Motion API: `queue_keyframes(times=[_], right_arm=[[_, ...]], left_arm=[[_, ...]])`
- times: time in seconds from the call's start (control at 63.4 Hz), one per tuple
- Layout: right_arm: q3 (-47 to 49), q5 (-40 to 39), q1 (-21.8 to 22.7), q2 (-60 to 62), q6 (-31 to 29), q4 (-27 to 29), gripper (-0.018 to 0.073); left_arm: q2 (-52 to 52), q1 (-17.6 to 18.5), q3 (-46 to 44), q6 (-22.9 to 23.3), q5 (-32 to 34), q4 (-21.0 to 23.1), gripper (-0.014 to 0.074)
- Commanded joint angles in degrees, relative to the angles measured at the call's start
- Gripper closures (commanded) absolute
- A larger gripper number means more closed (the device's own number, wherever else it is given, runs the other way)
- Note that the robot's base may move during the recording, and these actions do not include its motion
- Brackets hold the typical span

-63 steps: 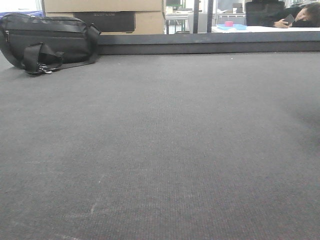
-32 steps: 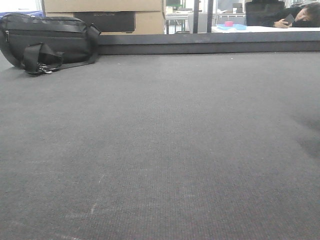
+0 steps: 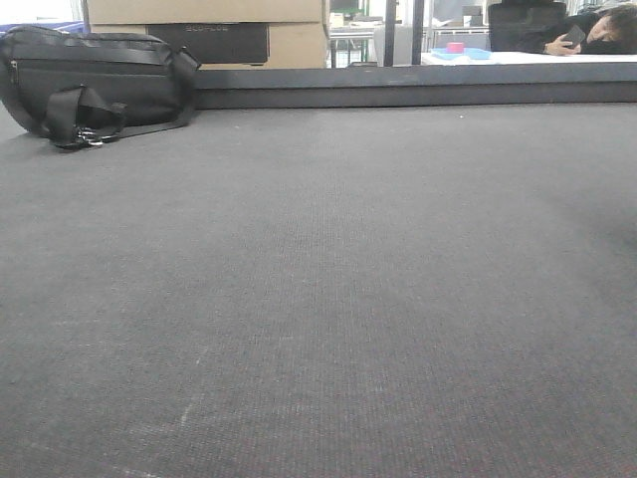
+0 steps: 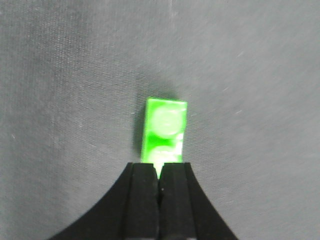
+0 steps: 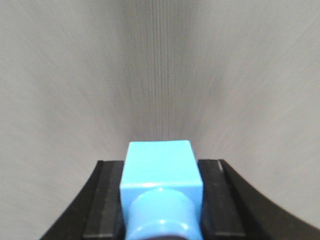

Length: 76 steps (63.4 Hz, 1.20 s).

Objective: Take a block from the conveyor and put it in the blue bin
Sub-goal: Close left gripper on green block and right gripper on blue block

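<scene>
The conveyor [image 3: 328, 279] is a broad dark grey woven belt with a dark rail [image 3: 418, 88] along its far edge. Neither gripper shows in the front view. In the left wrist view my left gripper [image 4: 159, 172] is shut on nothing, its tips hiding the near end of a thin bright green block [image 4: 165, 131] with two studs, lying on the belt [image 4: 65, 100]. In the right wrist view my right gripper [image 5: 161, 165] is shut on a light blue block [image 5: 160, 170] with a round stud facing the camera. The belt [image 5: 160, 65] under it looks streaked.
A black bag [image 3: 95, 85] lies on the belt at the far left. Cardboard boxes [image 3: 209, 25] stand behind the rail. Far back on a white table is a flat blue tray [image 3: 476, 54] with a pink thing; a person [image 3: 597, 30] leans there.
A dark shadow at the right edge of the belt in the front view has faded. The bag and the belt look the same.
</scene>
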<state>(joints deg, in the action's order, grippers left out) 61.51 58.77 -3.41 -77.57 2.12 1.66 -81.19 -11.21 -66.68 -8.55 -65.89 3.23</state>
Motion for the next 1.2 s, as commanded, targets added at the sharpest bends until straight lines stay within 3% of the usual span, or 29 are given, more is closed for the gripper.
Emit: queue_keyframes(times=[0.0, 0.095, 0.158, 0.331, 0.426, 0.536, 0.836, 1.183], right_arm=[[1.1, -2.3, 0.3, 2.3, -0.1, 0.2, 0.0721], [1.1, -3.8, 0.3, 2.8, -0.1, 0.2, 0.0721], [1.1, -3.8, 0.3, 2.8, -0.1, 0.4, 0.0721], [1.1, -3.6, 0.3, 2.8, -0.1, 2.6, 0.0721], [1.1, -3.6, 0.3, 2.8, -0.1, 3.2, 0.0721], [1.1, -3.6, 0.3, 2.8, -0.1, 3.4, 0.0721], [1.1, -4.4, 0.3, 2.8, -0.1, 3.4, 0.0721], [1.1, -5.2, 0.3, 2.8, -0.1, 3.4, 0.0721]], left_arm=[[-1.2, 0.8, -0.3, -2.0, -0.3, 1.5, 0.0707], [-2.2, 2.4, -0.1, -2.0, 0.2, 0.8, 0.0695], [-2.6, 3.1, 0.3, -2.0, 1.3, -0.1, 0.0637], [-2.7, 4.5, 3.3, -1.0, 3.8, -0.6, 0.0304], [-2.7, 4.5, 5.3, 3.2, 6.0, -2.0, 0.0196], [-2.7, 4.5, 8.5, 5.9, 10.0, -5.1, 0.0193], [-2.7, 4.5, 14.4, 5.6, 20.3, -5.1, 0.0196], [-5.0, 4.6, 14.5, 4.1, 19.7, -5.0, 0.0196]])
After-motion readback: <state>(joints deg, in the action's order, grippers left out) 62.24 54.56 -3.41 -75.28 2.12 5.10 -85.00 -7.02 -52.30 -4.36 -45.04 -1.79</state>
